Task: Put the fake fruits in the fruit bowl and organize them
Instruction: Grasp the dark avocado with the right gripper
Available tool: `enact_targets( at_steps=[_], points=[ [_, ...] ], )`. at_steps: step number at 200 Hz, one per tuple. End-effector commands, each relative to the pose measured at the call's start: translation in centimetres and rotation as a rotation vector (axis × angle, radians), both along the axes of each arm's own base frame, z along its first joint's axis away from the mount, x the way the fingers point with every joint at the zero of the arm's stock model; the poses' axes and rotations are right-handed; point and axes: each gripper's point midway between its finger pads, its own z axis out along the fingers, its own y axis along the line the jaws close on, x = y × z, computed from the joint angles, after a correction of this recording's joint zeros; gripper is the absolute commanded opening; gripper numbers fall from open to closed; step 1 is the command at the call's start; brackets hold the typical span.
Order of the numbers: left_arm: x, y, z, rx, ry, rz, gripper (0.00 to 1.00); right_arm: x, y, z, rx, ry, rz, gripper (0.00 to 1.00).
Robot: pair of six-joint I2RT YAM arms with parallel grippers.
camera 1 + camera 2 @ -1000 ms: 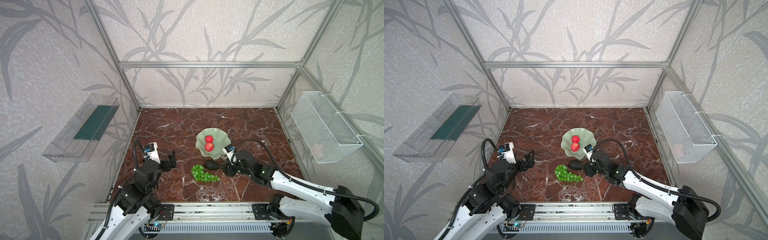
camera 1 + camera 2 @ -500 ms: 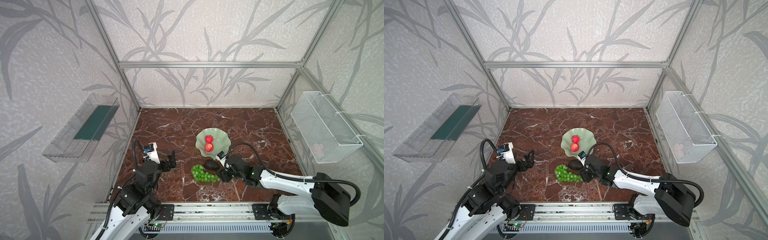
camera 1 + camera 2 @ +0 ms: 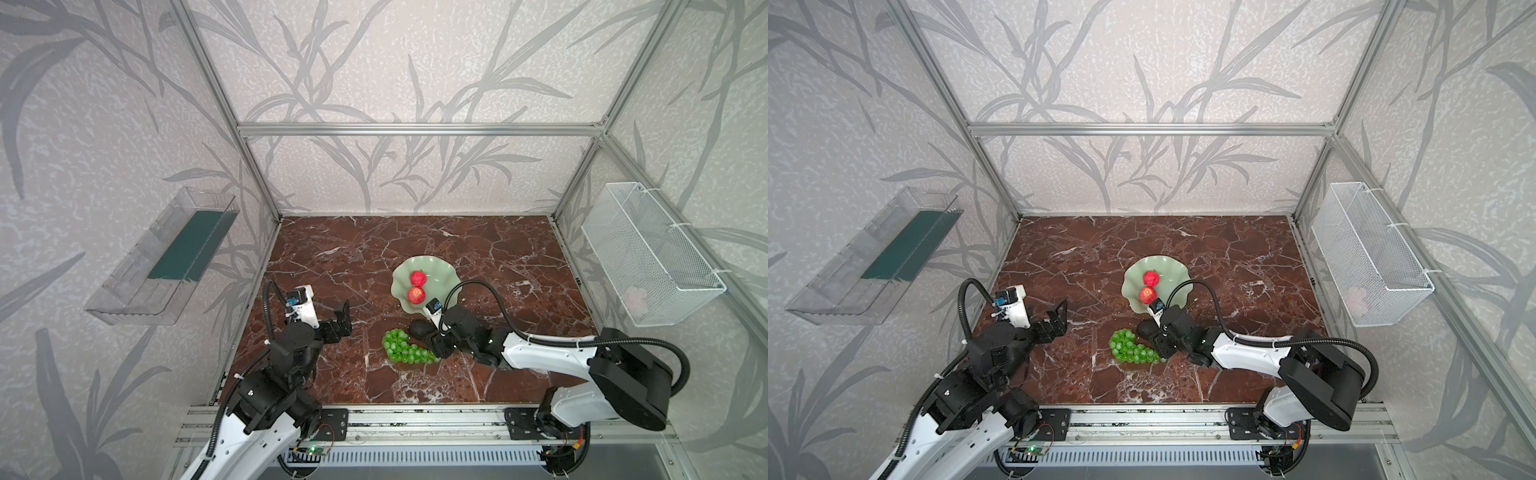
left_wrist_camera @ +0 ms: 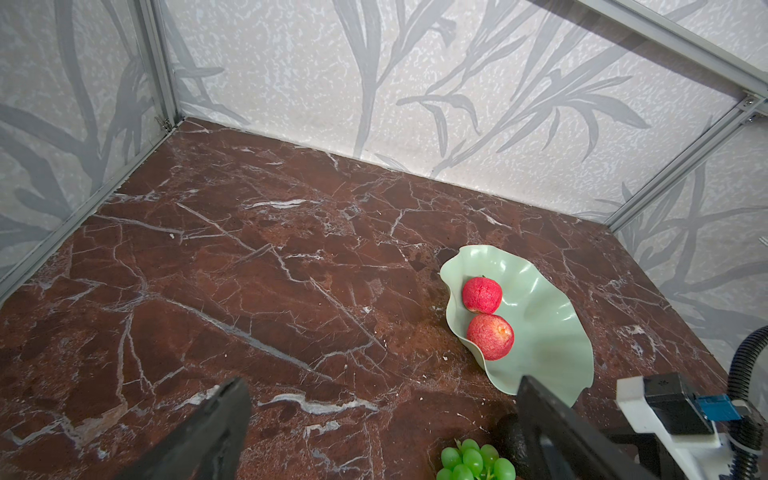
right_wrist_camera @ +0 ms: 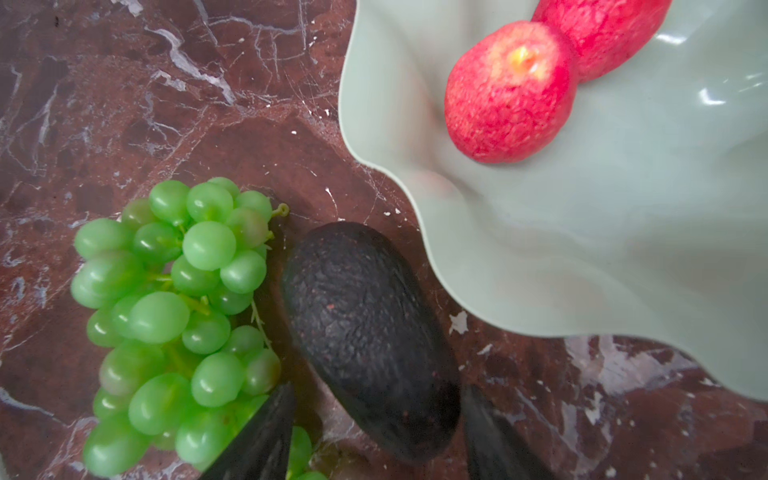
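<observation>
While hanging low over the table [image 3: 374, 249] in both top views, straddles the avocado [image 3: 419, 328] with the right claw [image 3: 433, 340], presumably to lift that fruit next. Leaves the grapes [image 3: 401, 351] on the table just beside that claw, on the flank away from the fruit bowl [image 3: 442, 276]. Finds the bowl just past the claw's tips, already carrying both red apples [image 3: 418, 277], touching each other. Parks the left claw [image 3: 341, 318] well apart from all the fruit, lifted off the table, likely to leave the working arm room.

From the left wrist, shows the left claw [image 4: 382, 382] spread wide and empty, only bare table between its fingers [image 4: 208, 432]. Puts the fruit bowl [image 4: 548, 345] ahead of that claw and off to one side, red apples [image 4: 482, 295] inside near the rim. Catches just a corner of the grapes [image 4: 473, 461] and a sliver of avocado [image 4: 510, 436] beside one finger.

From the right wrist, sets the right claw [image 5: 376, 390] partly spread, one finger on each flank of the avocado [image 5: 365, 324] at its near end. Looks not yet clamped: thin gap on the grape side, contact on the other side too close to call. Has the grapes [image 5: 174, 311] right up against one finger, touching or not, cannot tell. Risks pinching a grape on closing. Leaves bare fruit bowl [image 5: 582, 232] floor just beyond the claw, seemingly room for both remaining fruits
</observation>
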Motion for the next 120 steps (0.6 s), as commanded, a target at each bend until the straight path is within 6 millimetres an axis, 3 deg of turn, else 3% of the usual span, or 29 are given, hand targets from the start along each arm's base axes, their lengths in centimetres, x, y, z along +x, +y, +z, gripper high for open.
enact_targets(
  at_steps=[1, 72, 120],
  points=[
    [0.0, 0.5, 0.4, -0.007, -0.017, 0.024, 1.00, 1.1, 1.0, 1.0, 0.014, -0.043, -0.005, 0.64],
    [0.1, 0.5, 0.4, -0.006, -0.017, 0.026, 1.00, 1.4, 1.9, -0.6, -0.003, -0.017, 0.010, 0.63],
    [0.1, 0.5, 0.5, -0.007, -0.022, 0.026, 1.00, 0.8, 1.4, -1.1, -0.007, 0.002, 0.010, 0.49]
  ],
)
